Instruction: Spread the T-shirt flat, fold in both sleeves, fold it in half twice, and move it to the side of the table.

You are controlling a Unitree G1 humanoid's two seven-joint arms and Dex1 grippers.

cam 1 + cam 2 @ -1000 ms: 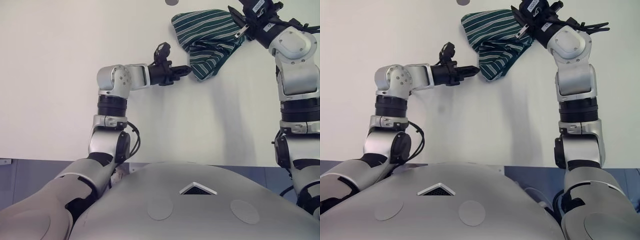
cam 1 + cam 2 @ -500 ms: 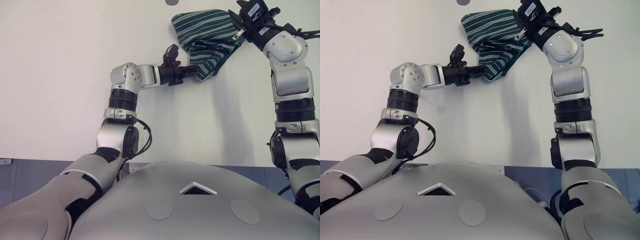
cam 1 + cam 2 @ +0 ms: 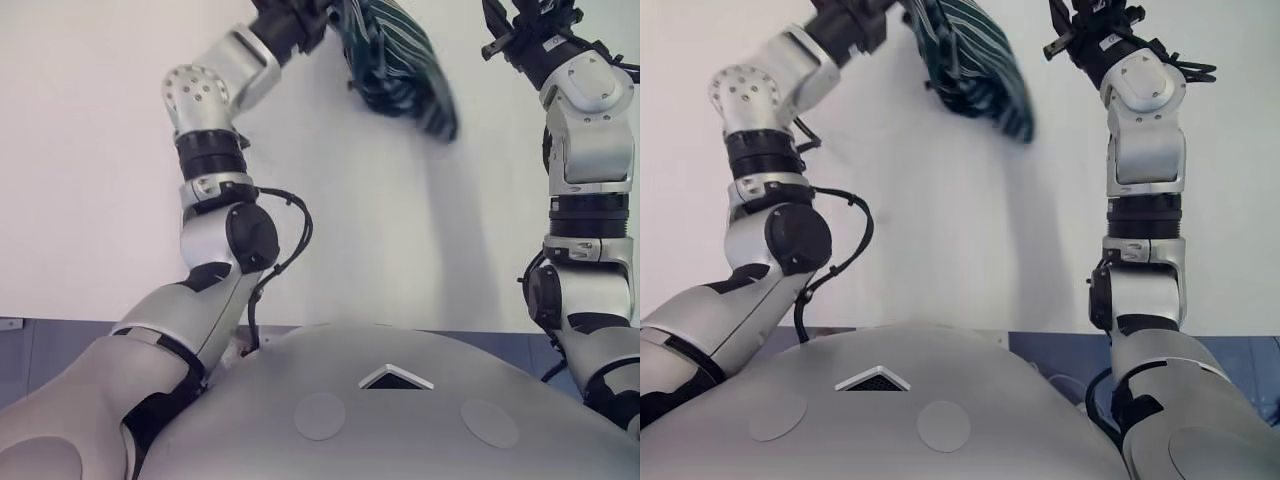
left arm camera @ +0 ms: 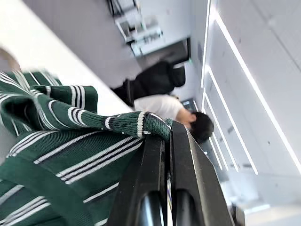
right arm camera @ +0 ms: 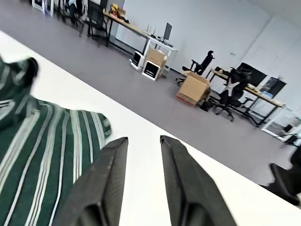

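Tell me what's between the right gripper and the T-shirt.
Only bare white table lies between the right gripper and the green striped T-shirt; the left eye view shows that stretch with nothing on it.

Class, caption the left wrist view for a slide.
Left gripper shut on an edge of the green striped T-shirt.

A large plain white table point(image 3: 100, 150) stands in an open office with grey floor point(image 5: 94, 61), white wall point(image 5: 197, 23), wooden desks point(image 5: 127, 26), black swivel chairs point(image 5: 204, 63), a brown cardboard box point(image 5: 194, 89) and long ceiling strip lights point(image 4: 256, 94).
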